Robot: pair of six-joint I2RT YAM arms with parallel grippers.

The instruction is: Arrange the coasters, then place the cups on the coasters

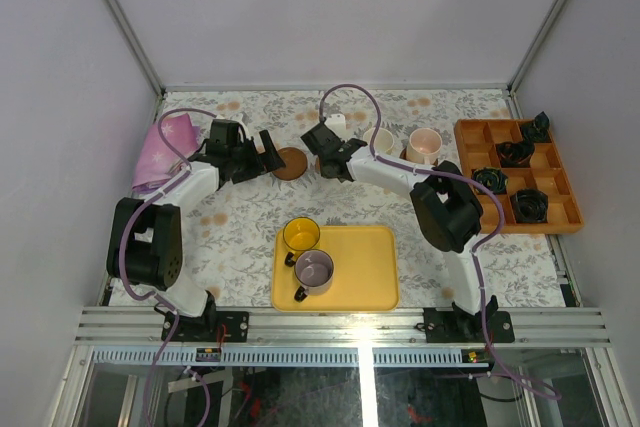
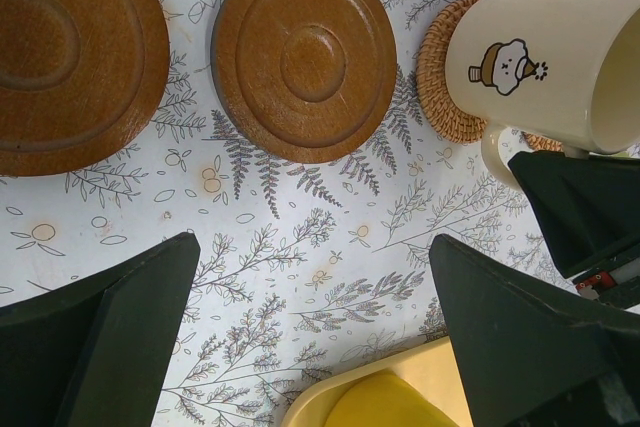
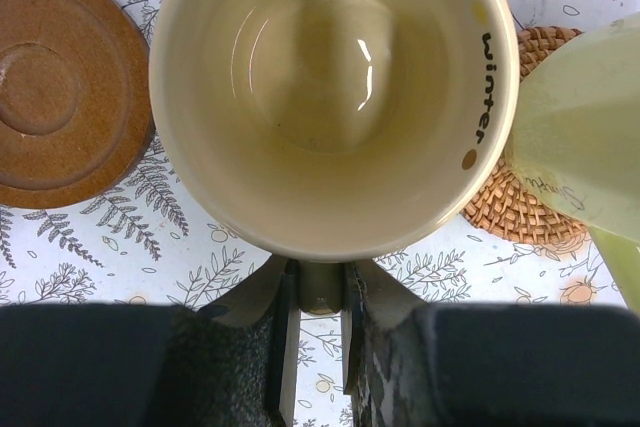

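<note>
My right gripper [image 3: 320, 292] is shut on the handle of the cream cup [image 3: 330, 97], which is held partly over a tan woven coaster [image 3: 505, 202]. In the left wrist view the same cream cup [image 2: 545, 62] sits over that woven coaster [image 2: 445, 82]; I cannot tell whether it rests on it. Two dark brown coasters [image 2: 305, 52] [image 2: 60, 47] lie flat to its left. My left gripper [image 2: 315, 287] hangs open above bare tablecloth, holding nothing. A pale green cup [image 3: 585, 137] stands right of the cream one. The pink cup [image 1: 425, 144] stands further right.
A yellow tray [image 1: 365, 277] near the front edge carries the yellow cup [image 1: 300, 234] and the purple cup [image 1: 315, 270]. An orange divided tray [image 1: 470, 137] with small black objects is at the right. A pink cloth [image 1: 165, 147] lies at the far left.
</note>
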